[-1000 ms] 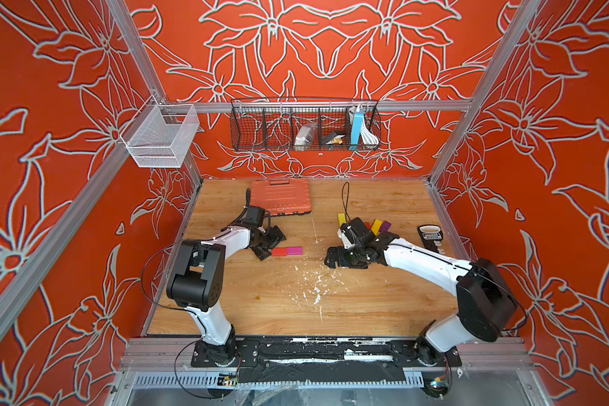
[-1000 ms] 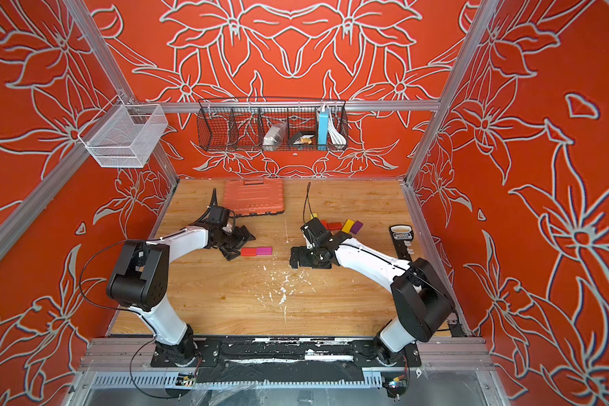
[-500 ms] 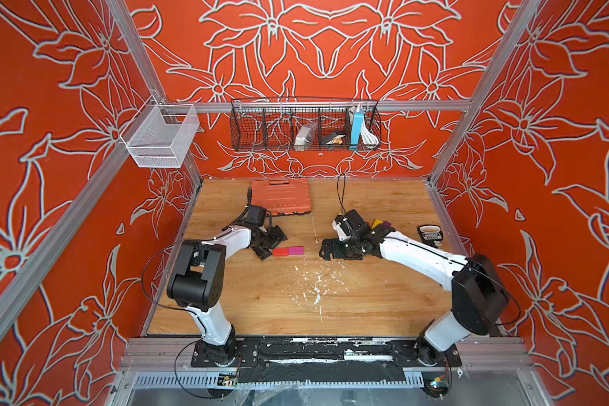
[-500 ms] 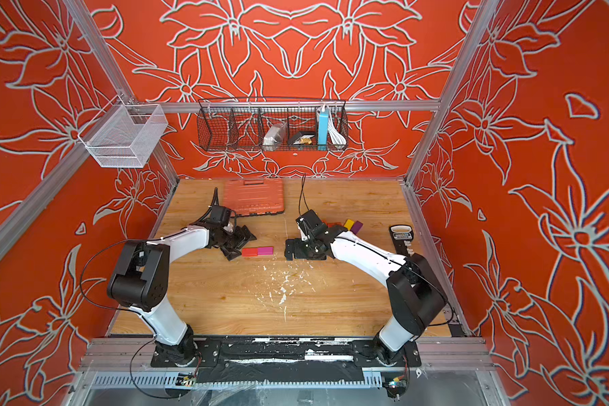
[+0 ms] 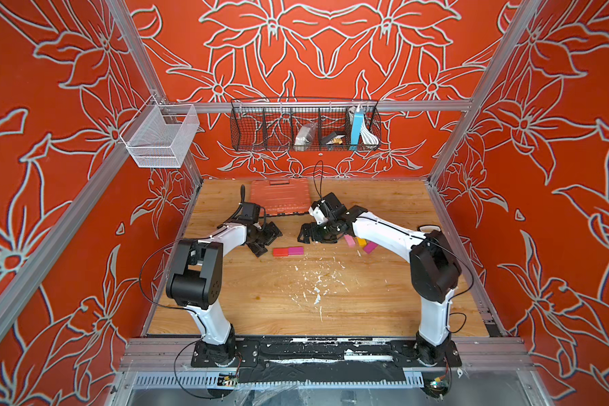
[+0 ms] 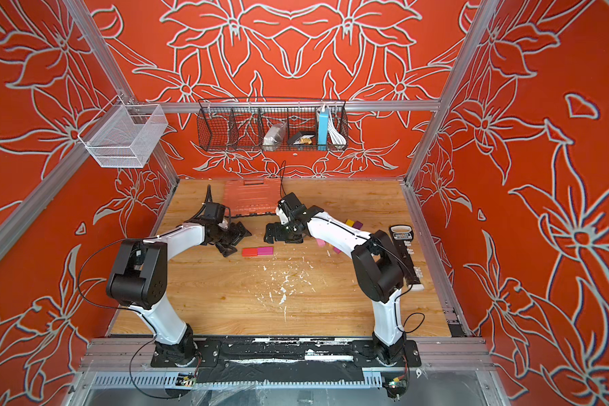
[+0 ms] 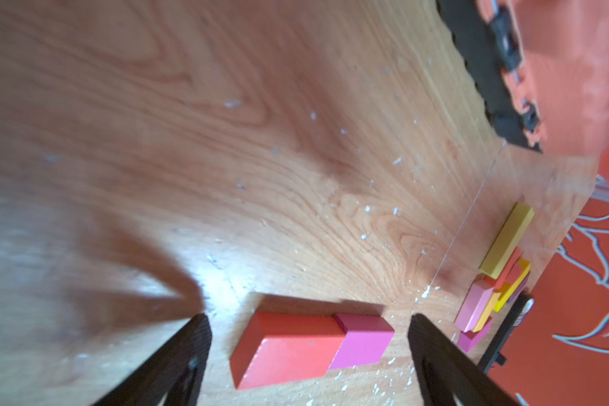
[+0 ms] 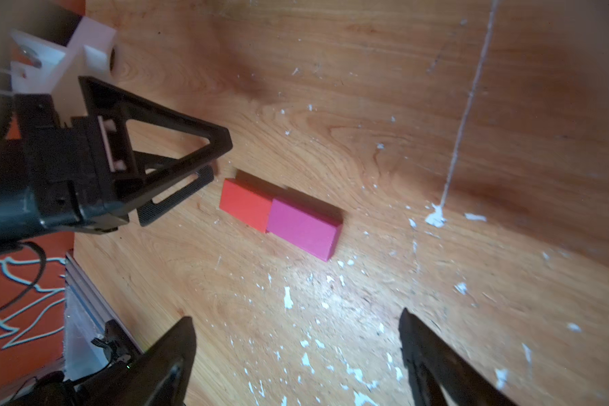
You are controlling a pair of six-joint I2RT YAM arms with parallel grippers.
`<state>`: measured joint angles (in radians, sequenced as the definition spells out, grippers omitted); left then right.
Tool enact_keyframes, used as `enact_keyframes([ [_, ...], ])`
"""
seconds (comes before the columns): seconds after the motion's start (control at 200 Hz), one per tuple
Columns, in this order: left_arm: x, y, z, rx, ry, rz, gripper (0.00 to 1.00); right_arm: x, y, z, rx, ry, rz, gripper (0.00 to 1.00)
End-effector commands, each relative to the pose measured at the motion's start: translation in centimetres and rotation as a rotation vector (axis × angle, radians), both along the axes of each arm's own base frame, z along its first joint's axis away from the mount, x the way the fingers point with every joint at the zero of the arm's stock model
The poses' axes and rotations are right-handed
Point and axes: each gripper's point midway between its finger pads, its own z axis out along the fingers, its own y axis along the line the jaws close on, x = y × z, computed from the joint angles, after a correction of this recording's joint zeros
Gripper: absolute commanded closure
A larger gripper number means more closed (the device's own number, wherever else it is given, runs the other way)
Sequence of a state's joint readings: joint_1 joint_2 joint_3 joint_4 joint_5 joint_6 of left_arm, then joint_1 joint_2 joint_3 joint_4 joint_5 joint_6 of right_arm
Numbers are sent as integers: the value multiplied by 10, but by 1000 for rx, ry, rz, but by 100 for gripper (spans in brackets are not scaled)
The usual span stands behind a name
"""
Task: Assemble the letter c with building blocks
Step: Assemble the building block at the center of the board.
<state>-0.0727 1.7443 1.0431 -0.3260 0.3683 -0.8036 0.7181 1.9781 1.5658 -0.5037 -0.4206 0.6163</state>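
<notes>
1. Red walls [image 5: 331,52] with pale flower outlines enclose a wooden tabletop [image 5: 296,298] flecked with white scraps. An orange case [image 5: 280,195] lies at its back edge.
2. The left claw [image 5: 268,242] sits low at the left, jaws wide and empty, its tips just beside the red block [image 5: 280,251] without touching it.
3. The red block and the magenta block [image 5: 295,250] lie flat, end to end and touching, in one straight line near the tabletop's middle.
4. The right claw [image 5: 306,234] stands near the pair, behind the magenta block, jaws wide, holding nothing.
5. The other blocks [image 5: 361,242], pink, orange, yellow and magenta, lie bunched at the right, partly hidden under the right arm [image 5: 384,232].
</notes>
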Motion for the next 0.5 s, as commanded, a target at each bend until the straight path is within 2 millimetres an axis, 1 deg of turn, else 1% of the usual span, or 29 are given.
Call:
enact_keyframes([
  [0.0, 4, -1, 0, -42, 10, -1, 11, -1, 22, -1, 62, 54, 40, 12],
  [0.12, 4, 2, -5, -62, 21, 19, 11, 4, 36, -9, 93, 94, 55, 26],
  [0.205, 5, 6, -7, -81, 25, 37, 11, 6, 44, -15, 112, 122, 62, 32],
  [0.32, 5, 10, -9, -92, 31, 51, 11, 9, 52, -22, 133, 149, 65, 36],
  [0.495, 6, 13, -9, -97, 30, 57, 11, 10, 59, -35, 144, 192, 65, 38],
])
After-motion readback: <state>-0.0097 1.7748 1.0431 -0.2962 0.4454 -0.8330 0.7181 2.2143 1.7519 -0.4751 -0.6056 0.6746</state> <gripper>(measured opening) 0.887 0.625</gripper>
